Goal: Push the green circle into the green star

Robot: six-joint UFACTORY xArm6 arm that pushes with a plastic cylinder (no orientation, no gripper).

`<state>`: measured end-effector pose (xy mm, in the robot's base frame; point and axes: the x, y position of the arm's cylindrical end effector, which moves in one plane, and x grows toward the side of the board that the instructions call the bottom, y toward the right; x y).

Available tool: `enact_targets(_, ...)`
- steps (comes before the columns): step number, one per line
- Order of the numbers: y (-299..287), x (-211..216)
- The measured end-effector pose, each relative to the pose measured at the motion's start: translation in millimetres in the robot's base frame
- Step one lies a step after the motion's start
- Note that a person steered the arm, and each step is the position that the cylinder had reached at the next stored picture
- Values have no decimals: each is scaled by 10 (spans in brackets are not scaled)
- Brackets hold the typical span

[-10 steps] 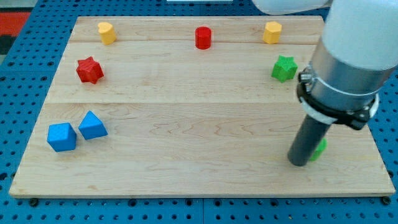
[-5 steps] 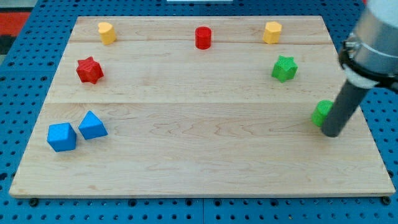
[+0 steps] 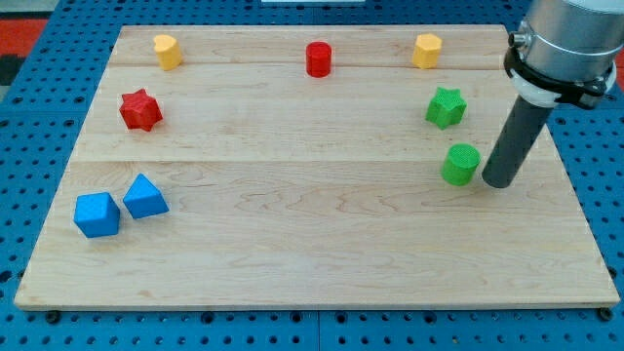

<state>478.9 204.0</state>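
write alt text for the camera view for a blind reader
My tip sits just to the view's right of the green circle, which lies a little below the green star on a wooden board. Other blocks sit along the top and left.

My tip (image 3: 496,181) and the green circle (image 3: 461,164) now sit further up-left, nearer the green star (image 3: 446,106).

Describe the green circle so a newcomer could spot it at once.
Look at the wooden board's right side, just below the green star. The green circle sits there, immediately left of my tip. It is a round, flat-topped cylinder, while its green neighbour is star-shaped.
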Motion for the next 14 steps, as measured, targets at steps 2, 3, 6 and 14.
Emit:
enact_targets(2, -607, -217)
enact_targets(3, -895, -439)
enact_targets(6, -1259, -589)
enact_targets(14, -1100, -936)
